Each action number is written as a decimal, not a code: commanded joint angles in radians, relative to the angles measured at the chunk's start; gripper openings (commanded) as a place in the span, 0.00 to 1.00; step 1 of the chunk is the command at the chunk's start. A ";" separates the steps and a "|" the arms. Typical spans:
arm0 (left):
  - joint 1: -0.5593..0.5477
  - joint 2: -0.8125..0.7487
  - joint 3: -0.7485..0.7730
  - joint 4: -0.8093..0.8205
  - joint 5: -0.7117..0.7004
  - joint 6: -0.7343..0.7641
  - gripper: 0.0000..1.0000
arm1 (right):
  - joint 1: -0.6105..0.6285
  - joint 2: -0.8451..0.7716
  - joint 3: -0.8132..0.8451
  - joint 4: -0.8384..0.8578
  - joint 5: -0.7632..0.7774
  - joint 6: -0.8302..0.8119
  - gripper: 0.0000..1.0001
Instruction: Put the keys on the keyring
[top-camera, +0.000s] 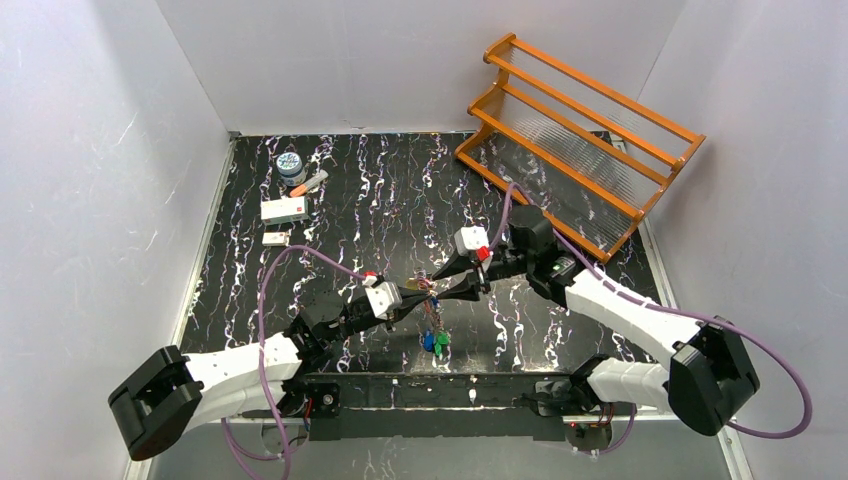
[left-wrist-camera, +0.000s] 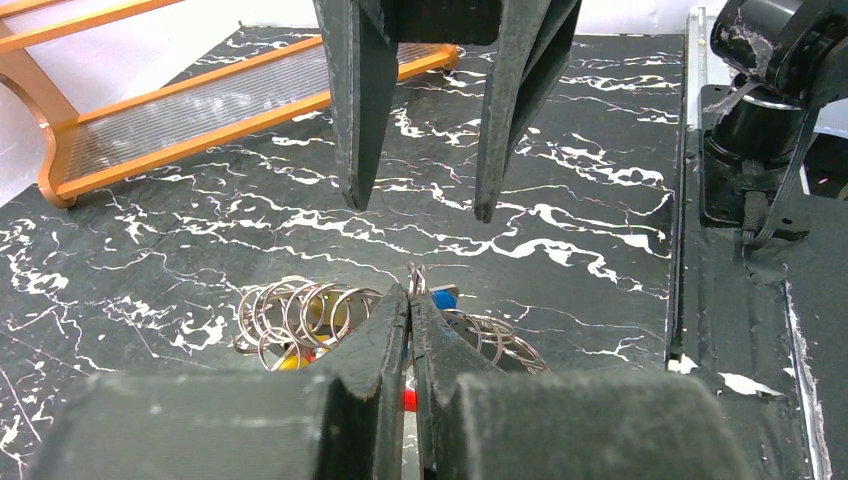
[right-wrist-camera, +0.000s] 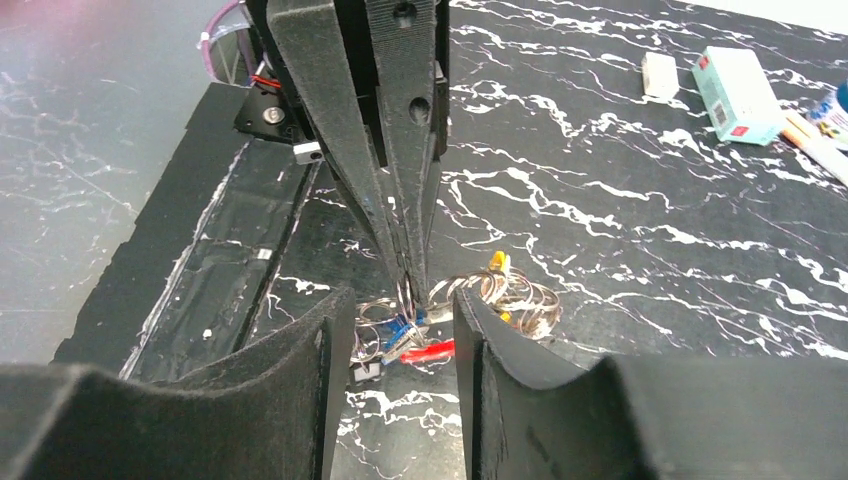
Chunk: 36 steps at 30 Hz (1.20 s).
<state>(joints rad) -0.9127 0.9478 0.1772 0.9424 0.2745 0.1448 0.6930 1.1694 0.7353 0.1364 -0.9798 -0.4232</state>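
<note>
Left arm (top-camera: 240, 365) and right arm (top-camera: 630, 315) reach inward, tips nearly meeting.
Left gripper (left-wrist-camera: 410, 292) pinches the keyring (left-wrist-camera: 290, 320); right gripper (left-wrist-camera: 420, 208) faces it, jaws spread. Box (top-camera: 284, 209) print illegible.

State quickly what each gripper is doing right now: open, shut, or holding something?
Left gripper: shut, pinching the keyring.
Right gripper: open, jaws apart, gripping nothing.

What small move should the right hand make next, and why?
Probably ease the right hand forward and close on the keyring beside the left hand: the right jaws stand open just short of it, while the left hand pinches it.
</note>
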 joint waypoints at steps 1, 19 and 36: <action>0.001 -0.022 0.024 0.068 0.022 -0.005 0.00 | -0.004 0.042 -0.002 0.079 -0.104 0.007 0.47; 0.000 -0.023 0.019 0.068 0.019 -0.012 0.00 | -0.004 0.133 -0.013 0.113 -0.095 0.004 0.30; 0.001 -0.029 0.015 0.037 -0.045 0.030 0.07 | -0.004 0.120 0.056 -0.105 0.004 -0.087 0.01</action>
<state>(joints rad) -0.9127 0.9478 0.1768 0.9340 0.2676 0.1329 0.6937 1.3079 0.7391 0.1478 -1.0386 -0.4606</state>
